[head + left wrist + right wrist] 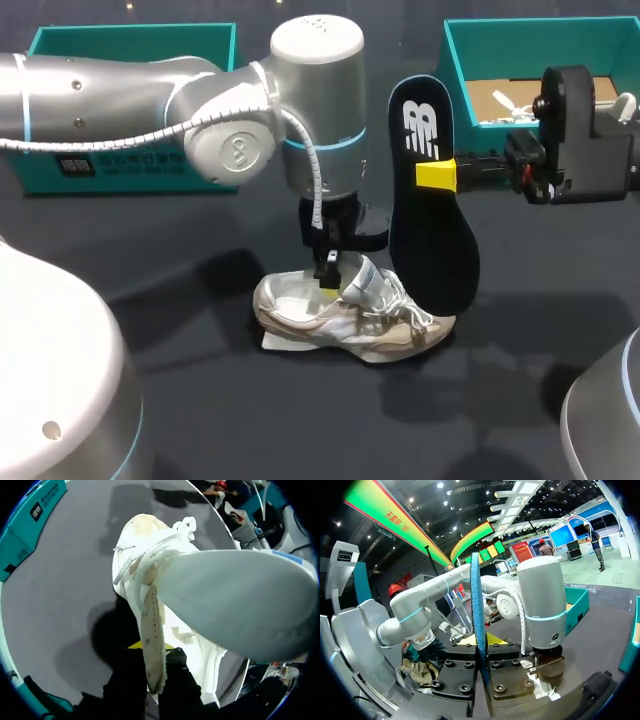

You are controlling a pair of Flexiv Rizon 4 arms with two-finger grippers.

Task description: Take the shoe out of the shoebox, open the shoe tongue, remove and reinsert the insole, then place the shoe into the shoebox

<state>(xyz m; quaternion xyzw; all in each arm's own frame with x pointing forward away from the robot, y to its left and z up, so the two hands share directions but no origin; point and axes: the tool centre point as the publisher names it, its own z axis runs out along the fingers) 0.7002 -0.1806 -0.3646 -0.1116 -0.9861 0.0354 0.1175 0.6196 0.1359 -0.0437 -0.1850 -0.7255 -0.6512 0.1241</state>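
One white-and-beige laced shoe [350,315] sits before two teal boxes, left box [130,40] and right box [452,70], with the left gripper [328,268] clamped on its collar and the right gripper [437,176] clamped on one black insole [432,230] upright beside it.

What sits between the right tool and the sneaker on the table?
The black insole. The right tool clamps it upright, and its lower end hangs just beside the sneaker, near the toe. The head view shows this best.

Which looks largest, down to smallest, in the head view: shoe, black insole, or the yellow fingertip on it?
1. insole and shoe, alike; insole hangs nearer the camera, so unranked.
2. yellow fingertip.
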